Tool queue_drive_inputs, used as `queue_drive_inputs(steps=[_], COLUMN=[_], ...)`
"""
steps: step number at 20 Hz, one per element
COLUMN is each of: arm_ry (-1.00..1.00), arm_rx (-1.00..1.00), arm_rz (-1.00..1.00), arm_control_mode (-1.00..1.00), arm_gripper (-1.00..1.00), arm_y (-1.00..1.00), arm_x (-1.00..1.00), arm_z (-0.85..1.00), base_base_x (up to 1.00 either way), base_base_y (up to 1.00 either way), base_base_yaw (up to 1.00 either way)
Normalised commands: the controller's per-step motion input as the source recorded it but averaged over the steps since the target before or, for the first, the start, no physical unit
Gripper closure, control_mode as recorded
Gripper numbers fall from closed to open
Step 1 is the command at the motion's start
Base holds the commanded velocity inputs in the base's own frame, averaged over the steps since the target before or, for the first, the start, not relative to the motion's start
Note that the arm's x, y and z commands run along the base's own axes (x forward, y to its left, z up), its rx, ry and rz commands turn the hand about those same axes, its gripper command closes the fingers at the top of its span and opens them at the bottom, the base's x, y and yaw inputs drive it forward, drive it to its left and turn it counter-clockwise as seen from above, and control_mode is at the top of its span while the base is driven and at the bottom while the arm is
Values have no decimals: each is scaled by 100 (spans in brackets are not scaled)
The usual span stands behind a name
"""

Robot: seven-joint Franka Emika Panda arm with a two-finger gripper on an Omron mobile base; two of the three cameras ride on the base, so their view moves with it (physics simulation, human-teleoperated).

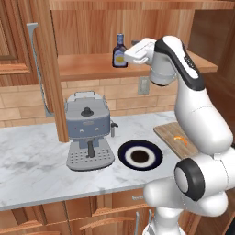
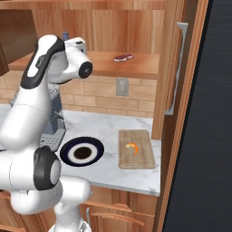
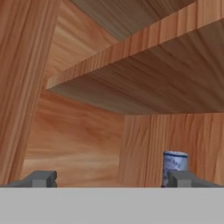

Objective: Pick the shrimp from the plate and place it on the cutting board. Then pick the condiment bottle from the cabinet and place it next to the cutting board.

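The condiment bottle stands upright on the cabinet shelf, dark glass with a blue cap and a yellow-and-white label. My gripper is raised to shelf height just right of the bottle and level with its upper part. In the hand view the gripper is open, nothing lies between its tips, and the bottle's cap rises behind the right fingertip. The shrimp lies on the cutting board. The plate sits bare on the counter, left of the board.
A grey coffee machine stands on the marble counter left of the plate. A small dark red lump lies on the shelf's right part. The cabinet's side post bounds the shelf on the left. A wall outlet sits below the shelf.
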Motion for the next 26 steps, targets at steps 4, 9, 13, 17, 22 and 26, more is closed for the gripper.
queue_drive_inputs(steps=[4,9,13,17,22,26], arm_ry=[0,0,0,0,0,1], arm_rx=[0,0,0,0,0,0], arm_rz=[0,0,0,0,0,0], arm_control_mode=[-100,-100,-100,-100,-100,-100], arm_gripper=[-100,-100,-100,-100,-100,-100], arm_y=[0,0,0,0,0,0], arm_x=[21,23,21,19,19,18], arm_z=[0,0,0,0,0,0], base_base_x=[0,0,0,0,0,0], base_base_y=[0,0,0,0,0,0], base_base_yaw=[0,0,0,0,0,0])
